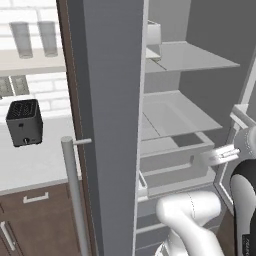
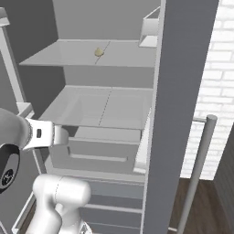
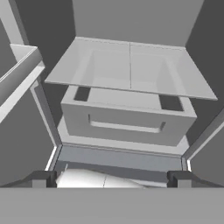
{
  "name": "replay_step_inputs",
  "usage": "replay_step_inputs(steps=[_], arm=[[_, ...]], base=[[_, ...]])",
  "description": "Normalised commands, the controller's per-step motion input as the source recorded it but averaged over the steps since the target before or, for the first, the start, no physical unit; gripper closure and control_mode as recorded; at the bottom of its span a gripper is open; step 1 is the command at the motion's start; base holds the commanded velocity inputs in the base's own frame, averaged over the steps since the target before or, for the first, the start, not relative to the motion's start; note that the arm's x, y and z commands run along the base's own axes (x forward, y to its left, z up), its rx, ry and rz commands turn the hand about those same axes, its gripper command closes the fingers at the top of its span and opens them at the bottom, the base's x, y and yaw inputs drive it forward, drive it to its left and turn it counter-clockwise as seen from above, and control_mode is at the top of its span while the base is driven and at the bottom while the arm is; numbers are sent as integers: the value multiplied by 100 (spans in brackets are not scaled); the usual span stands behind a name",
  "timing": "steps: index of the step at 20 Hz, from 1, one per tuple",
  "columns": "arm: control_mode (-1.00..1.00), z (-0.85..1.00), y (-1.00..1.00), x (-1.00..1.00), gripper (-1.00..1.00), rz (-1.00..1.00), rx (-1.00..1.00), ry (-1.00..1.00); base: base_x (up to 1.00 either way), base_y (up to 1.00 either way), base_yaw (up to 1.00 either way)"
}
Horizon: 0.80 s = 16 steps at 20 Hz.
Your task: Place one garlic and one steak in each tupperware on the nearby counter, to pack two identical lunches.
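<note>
A toaster (image 1: 24, 121) is seen on the counter (image 1: 35, 165) at left, beside the open fridge door (image 1: 107, 125). Inside the fridge, one tan garlic (image 2: 98, 52) rests on the upper shelf (image 2: 87, 54). The gripper (image 3: 112, 178) is held before the drawer (image 3: 127, 118), its jaws spread wide and empty.
</note>
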Motion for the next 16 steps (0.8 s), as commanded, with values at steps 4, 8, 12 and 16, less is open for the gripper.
replay_step_inputs(steps=[4,8,12,16], arm=[[100,0,0,0,-100,0,0,0],[-100,0,0,29,-100,0,0,-4],[-100,44,0,45,-100,2,0,-31],[-100,74,0,81,-100,2,2,-14]], base=[[39,-22,8],[0,0,0],[0,0,0],[0,0,0]])
